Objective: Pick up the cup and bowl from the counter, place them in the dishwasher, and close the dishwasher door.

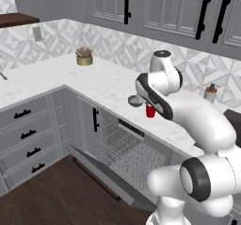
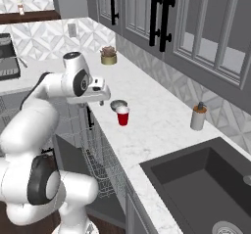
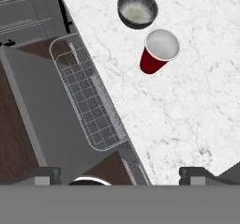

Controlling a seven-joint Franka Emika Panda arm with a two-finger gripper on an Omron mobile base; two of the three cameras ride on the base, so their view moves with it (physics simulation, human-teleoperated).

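White arm (image 2: 29, 125) bent forward, wrist angled down; gripper (image 2: 101, 101) jaws spread wide, holding nothing.

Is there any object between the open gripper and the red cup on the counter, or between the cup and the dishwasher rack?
Nothing visible stands in the way. The small red tapered plastic cup stands upright on the white marble counter, with the grey-green bowl just beyond it. The open gripper hovers above them. The dishwasher's grey wire rack lies uncovered, its door down.
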